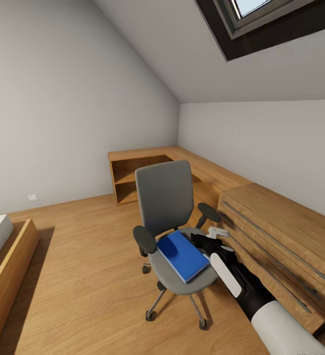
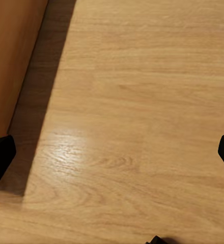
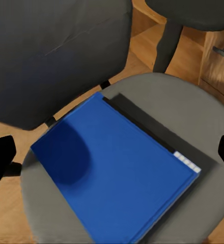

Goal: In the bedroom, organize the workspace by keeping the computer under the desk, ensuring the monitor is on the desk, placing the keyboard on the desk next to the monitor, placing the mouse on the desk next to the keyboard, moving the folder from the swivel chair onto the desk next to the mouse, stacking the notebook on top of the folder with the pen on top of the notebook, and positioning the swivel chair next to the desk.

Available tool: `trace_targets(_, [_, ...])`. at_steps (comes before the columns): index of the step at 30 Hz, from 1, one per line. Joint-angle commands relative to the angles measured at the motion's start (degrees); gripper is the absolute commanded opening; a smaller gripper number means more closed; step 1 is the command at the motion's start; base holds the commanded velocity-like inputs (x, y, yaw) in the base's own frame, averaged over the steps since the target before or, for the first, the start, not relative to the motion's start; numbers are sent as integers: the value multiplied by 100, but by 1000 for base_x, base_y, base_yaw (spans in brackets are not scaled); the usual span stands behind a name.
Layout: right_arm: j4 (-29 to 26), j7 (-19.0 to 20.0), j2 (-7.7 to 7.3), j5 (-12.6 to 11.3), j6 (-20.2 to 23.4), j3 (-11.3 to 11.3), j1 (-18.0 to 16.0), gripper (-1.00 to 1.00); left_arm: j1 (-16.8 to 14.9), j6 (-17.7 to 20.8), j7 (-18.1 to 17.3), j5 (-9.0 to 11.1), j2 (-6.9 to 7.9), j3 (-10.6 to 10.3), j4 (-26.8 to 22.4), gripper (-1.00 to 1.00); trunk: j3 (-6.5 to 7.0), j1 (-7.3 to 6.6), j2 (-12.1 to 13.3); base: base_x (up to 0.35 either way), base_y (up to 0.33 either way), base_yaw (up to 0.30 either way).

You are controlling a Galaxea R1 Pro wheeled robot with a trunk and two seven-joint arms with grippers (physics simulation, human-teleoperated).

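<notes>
Right gripper point(image 1: 202, 241) hovers just above the folder point(image 1: 182, 255), jaws spread wide and empty. Folder is bright blue, flat, rectangular, with thin white page edges, lying angled on the grey seat of the swivel chair point(image 1: 165, 197). Left gripper point(image 2: 112, 152) jaws stand wide apart, empty, over the wood floor point(image 2: 142, 76).

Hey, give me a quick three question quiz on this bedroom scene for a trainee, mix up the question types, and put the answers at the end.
1. True or false: the folder lies flat on the seat of the swivel chair.
2. Multiple choice: the right gripper is A) shut on the folder, B) open above the folder, C) gripping an armrest.
3. Short answer: what surface does the left wrist view show below the left gripper?

Key
1. True.
2. B. Its fingertips sit wide apart at the edges of the right wrist view, with the folder between and beyond them.
3. The wood plank floor.
</notes>
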Motion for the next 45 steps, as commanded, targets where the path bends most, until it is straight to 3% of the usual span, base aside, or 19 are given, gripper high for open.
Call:
trace_targets(1, [84, -30, -9, -42, 3, 20, -6, 100, 2, -17, 13, 41, -6, -15, -9, 100, -23, 23, -45, 0, 0, 0])
trace_targets(4, [396, 46, -1, -23, -18, 21, -6, 100, 2, -17, 13, 40, -18, -16, -9, 100, -77, 89, -165, 0, 0, 0])
trace_targets(13, [566, 412, 9, 75, -36, 64, -7, 100, 2, -20, 13, 40, -22, -14, -15, 100, -239, 286, -526, 0, 0, 0])
trace_targets(14, [573, 759, 9, 431, -37, 69, -9, 100, 2, -19, 13, 40, -22, -16, -17, 100, -257, 308, -566, 0, 0, 0])
trace_targets(16, [573, 897, 7, 531, -40, 69, -9, 100, 2, -18, 13, 43, -20, -16, -14, 100, -292, 352, -646, 0, 0, 0])
trace_targets(18, [575, 1469, -12, 780, -181, 68, -9, 100, 2, 1, 6, 51, -13, -21, -149, 100, -328, 396, -726, 0, 0, 0])
trace_targets(19, [576, 1571, -15, 830, -209, 68, -9, 100, 2, 13, 6, 52, -15, -20, -254, 100, -346, 418, -766, 0, 0, 0])
trace_targets(20, [577, 1770, -20, 973, -263, 58, -7, 100, 2, 76, 17, 55, -20, -11, -742, 100, -364, 440, -807, 0, 0, 0])
trace_targets(21, [578, 1924, -24, 1116, -275, 39, -6, 100, 2, 796, 71, 51, -158, -9, -2032, 100, -382, 462, -847, 0, 0, 0])
trace_targets(22, [578, 1934, -25, 1135, -267, 33, -6, 100, 2, 1262, 107, 50, -246, -8, -2480, 100, -400, 484, -887, 0, 0, 0])
trace_targets(24, [578, 1934, -27, 1145, -259, 26, -8, 100, 2, 1771, 147, 50, -327, -8, -2921, 100, -436, 528, -967, 0, 0, 0])
trace_targets(25, [578, 1934, -30, 1152, -230, -15, -10, 100, 2, 2320, 182, 51, -386, -10, -3394, 100, -454, 550, -1007, 0, 0, 0])
trace_targets(26, [583, 1935, -32, 1169, -69, -409, -13, 100, -13, 4021, 245, 64, -725, -91, -5143, 100, -472, 572, -1047, 0, 0, 0])
trace_targets(28, [580, 1935, -33, 1175, -59, -456, -14, 100, -69, 4265, 251, 64, -880, -107, -5398, 100, -508, 616, -1127, 0, 0, 0])
trace_targets(32, [562, 1935, -41, 1179, -31, -491, -11, 100, -132, 4458, 274, 75, -1010, -118, -5430, 100, -580, 704, -1288, 0, 0, 0])
trace_targets(45, [552, 1935, -28, 1173, 157, -499, -14, 100, -156, 4477, 282, 49, -1045, -118, -5198, 100, -813, 989, -1809, 0, 0, 0])
